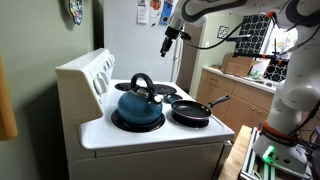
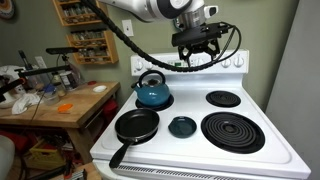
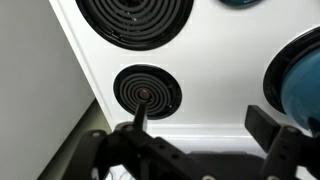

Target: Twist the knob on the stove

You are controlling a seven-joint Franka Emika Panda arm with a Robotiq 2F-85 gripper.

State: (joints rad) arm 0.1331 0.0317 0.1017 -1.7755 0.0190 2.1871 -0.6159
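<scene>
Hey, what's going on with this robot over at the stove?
The robot arm's gripper hangs in the air above the white stove, well out from the raised back panel that carries the knobs. It touches nothing. In the wrist view its jaws stand apart and empty, looking down at a small burner. A blue kettle sits on a rear burner and a black frying pan on a front one. The gripper has not yet reached a knob.
</scene>
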